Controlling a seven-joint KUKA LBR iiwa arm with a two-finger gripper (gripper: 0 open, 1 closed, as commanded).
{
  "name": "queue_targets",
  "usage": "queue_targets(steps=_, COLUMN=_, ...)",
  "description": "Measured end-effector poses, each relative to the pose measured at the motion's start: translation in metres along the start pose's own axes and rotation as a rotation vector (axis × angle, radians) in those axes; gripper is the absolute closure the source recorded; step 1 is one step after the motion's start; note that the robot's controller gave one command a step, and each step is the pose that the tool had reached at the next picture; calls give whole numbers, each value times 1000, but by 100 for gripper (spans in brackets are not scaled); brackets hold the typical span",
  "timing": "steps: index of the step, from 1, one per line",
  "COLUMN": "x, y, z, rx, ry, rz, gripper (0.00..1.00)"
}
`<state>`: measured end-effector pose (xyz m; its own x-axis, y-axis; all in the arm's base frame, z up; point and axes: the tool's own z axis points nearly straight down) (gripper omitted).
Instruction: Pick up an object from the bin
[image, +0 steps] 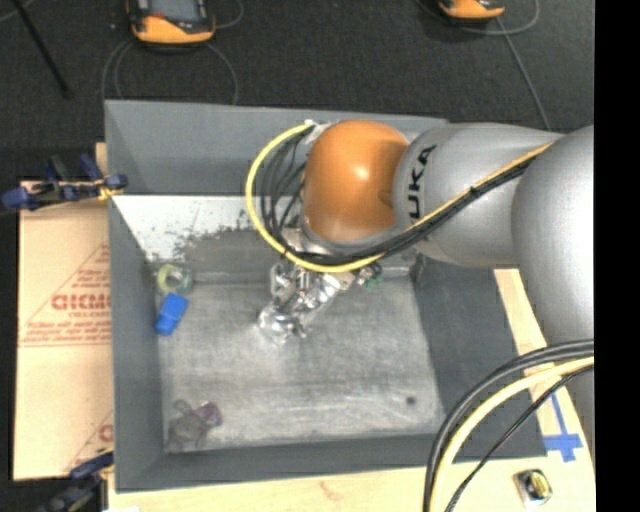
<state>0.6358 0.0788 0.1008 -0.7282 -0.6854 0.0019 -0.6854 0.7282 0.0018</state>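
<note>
Grey metal bin (135, 350) before you: your gripper (288, 308) hangs low over the middle of its floor, under the arm's orange cover (350, 180). You cannot tell whether it is open or closed, nor whether the pale glint (272, 324) at its tip is a loose thing. Well apart to its left you have a blue block (171, 314) by the left wall, a clear greenish ring (175, 275) just behind that, and a grey-purple lump (192, 422) in the near left corner.

Grey metal bin (330, 390), blue block (171, 314), clear ring (174, 275), greyish lump (190, 423)
</note>
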Motion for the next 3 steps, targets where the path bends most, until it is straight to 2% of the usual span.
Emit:
queue_targets(steps=1, x=2, y=36, z=-65, rx=5, ry=-9, rz=-31, gripper=100)
queue_targets(steps=2, x=4, y=36, z=-60, rx=0, ry=-3, rz=-26, gripper=100)
queue_targets(steps=3, x=-8, y=43, z=-132, rx=5, ry=-7, rz=-194, gripper=100)
